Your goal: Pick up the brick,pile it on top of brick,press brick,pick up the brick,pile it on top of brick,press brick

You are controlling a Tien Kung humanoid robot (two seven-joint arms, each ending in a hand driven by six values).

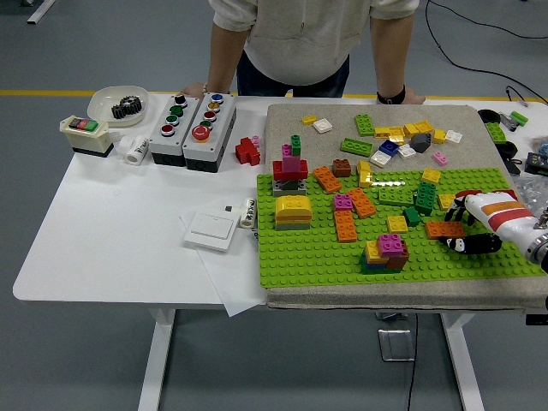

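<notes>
A green baseplate point(317, 248) lies on a beige mat and carries several bricks. Near its front stands a small stack point(386, 253) of pink, yellow, green and brown bricks. An orange brick point(444, 229) lies flat to the right of it. My right hand point(467, 224) comes in from the right edge, white with orange and red bands and black fingers point(473, 246). The fingers are spread around the orange brick's right end and hold nothing. More loose bricks point(402, 137) lie on the mat behind the plate. The left arm does not show.
A person stands at the far side with both hands point(392, 96) resting on the table edge. Left of the mat are button boxes point(192, 126), a red brick point(247, 151), a white bowl with a gear point(119, 105), a switch point(86, 133) and a white wall plate point(211, 229).
</notes>
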